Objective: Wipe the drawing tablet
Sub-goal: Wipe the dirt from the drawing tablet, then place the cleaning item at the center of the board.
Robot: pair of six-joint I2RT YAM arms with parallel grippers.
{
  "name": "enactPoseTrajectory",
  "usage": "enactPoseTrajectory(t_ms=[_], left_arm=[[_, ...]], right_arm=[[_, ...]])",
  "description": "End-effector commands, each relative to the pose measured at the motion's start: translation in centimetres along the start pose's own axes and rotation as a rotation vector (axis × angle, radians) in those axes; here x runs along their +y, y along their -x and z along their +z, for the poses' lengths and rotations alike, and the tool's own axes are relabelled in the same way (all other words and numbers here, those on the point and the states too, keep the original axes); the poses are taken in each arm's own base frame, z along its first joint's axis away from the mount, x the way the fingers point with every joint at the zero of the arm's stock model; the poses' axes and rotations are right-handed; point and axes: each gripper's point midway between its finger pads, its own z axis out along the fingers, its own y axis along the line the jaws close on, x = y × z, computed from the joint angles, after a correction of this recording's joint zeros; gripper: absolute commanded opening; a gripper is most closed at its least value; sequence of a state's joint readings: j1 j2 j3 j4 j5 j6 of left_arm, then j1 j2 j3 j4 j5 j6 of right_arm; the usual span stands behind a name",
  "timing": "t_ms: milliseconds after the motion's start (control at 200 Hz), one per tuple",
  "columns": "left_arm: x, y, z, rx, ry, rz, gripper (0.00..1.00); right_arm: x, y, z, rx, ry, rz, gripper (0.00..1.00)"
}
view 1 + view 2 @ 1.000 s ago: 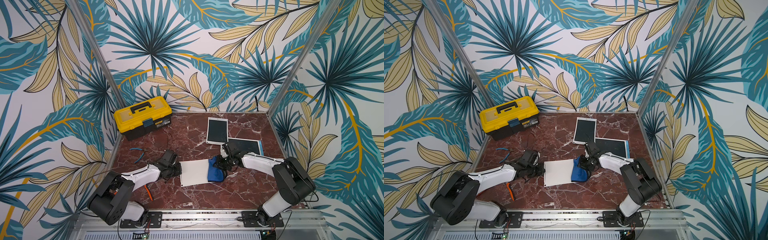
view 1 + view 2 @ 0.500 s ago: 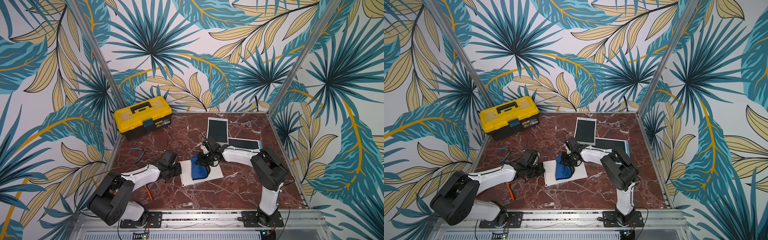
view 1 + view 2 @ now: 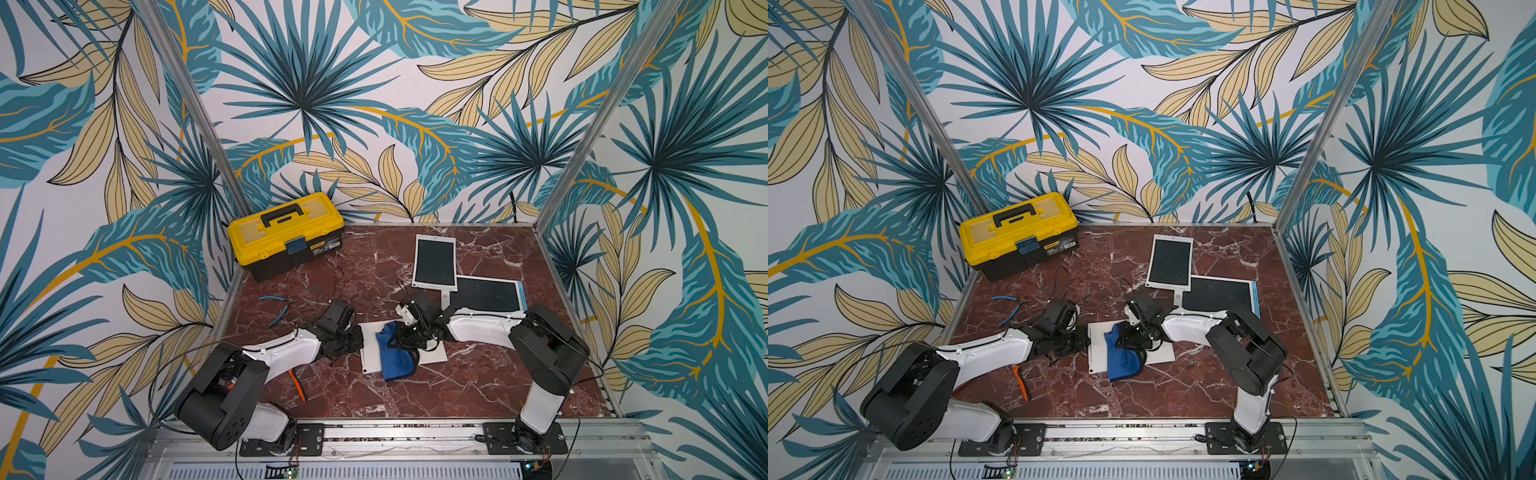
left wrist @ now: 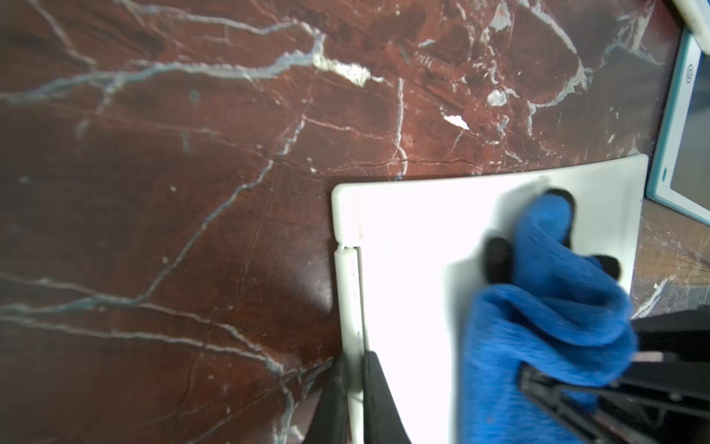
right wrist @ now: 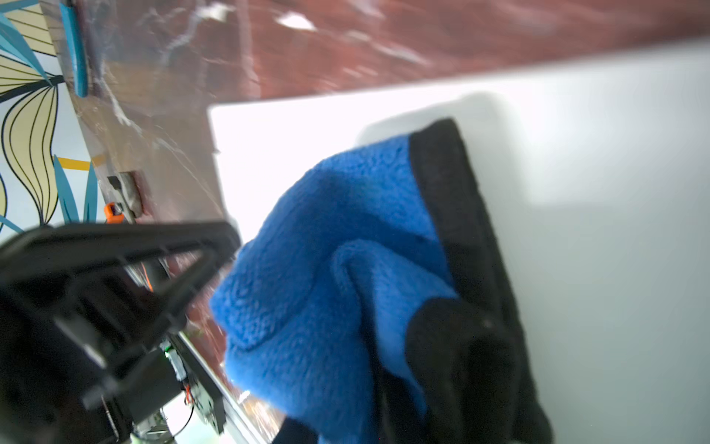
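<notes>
While the left pincer (image 4: 355, 371) is clamping the drawing tablet (image 3: 434, 355), the right pincer (image 3: 402, 341) is dragging its gripped cloth (image 3: 395, 365) toward 7 o'clock, widening coverage.

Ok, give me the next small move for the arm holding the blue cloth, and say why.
Probably drag the blue fleece cloth across the flat white drawing tablet toward its bare end, away from the left gripper. The right gripper is shut on the cloth, bunched near the end the left gripper pinches and hanging over the near edge.
</notes>
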State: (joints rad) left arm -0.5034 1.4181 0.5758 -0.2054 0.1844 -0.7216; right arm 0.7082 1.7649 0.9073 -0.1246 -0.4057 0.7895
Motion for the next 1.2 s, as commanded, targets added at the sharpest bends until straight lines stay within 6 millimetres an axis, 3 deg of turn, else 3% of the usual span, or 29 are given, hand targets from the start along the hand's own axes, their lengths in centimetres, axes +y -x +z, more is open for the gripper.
enactPoseTrajectory(t_ms=[0, 160, 396, 661, 726, 801, 941, 1061, 1197], left_arm=[[3.5, -3.5, 0.6, 0.119, 0.125, -0.002, 0.10], [3.5, -3.5, 0.6, 0.122, 0.123, -0.001, 0.10], [3.5, -3.4, 0.5, 0.123, 0.115, 0.001, 0.10], [3.6, -3.1, 0.0, 0.101, 0.107, -0.004, 0.13], [3.5, -2.9, 0.1, 0.101, 0.105, 0.000, 0.13], [3.1, -2.7, 0.1, 0.102, 0.095, 0.000, 0.13], [2.7, -2.5, -0.1, 0.102, 0.074, 0.011, 0.16], [2.6, -2.6, -0.4, 0.098, 0.061, 0.011, 0.24], [2.8, -2.8, -0.4, 0.103, 0.062, 0.004, 0.24]], right_arm=[[-8.0, -2.9, -1.6, 0.040, -0.167, 0.187, 0.22], [-11.1, -3.5, -5.5, -0.034, -0.214, 0.247, 0.22], [-12.1, -3.8, -8.2, -0.062, -0.264, 0.246, 0.23], [-15.6, -6.8, -13.4, -0.210, -0.403, 0.298, 0.24], [-15.9, -7.2, -14.7, -0.255, -0.422, 0.299, 0.29], [-15.9, -7.4, -15.7, -0.283, -0.423, 0.288, 0.43], [-15.1, -7.0, -17.1, -0.304, -0.424, 0.252, 0.53], [-13.1, -4.9, -19.0, -0.354, -0.420, 0.169, 0.62], [-9.6, -1.7, -18.9, -0.351, -0.348, 0.077, 0.63]])
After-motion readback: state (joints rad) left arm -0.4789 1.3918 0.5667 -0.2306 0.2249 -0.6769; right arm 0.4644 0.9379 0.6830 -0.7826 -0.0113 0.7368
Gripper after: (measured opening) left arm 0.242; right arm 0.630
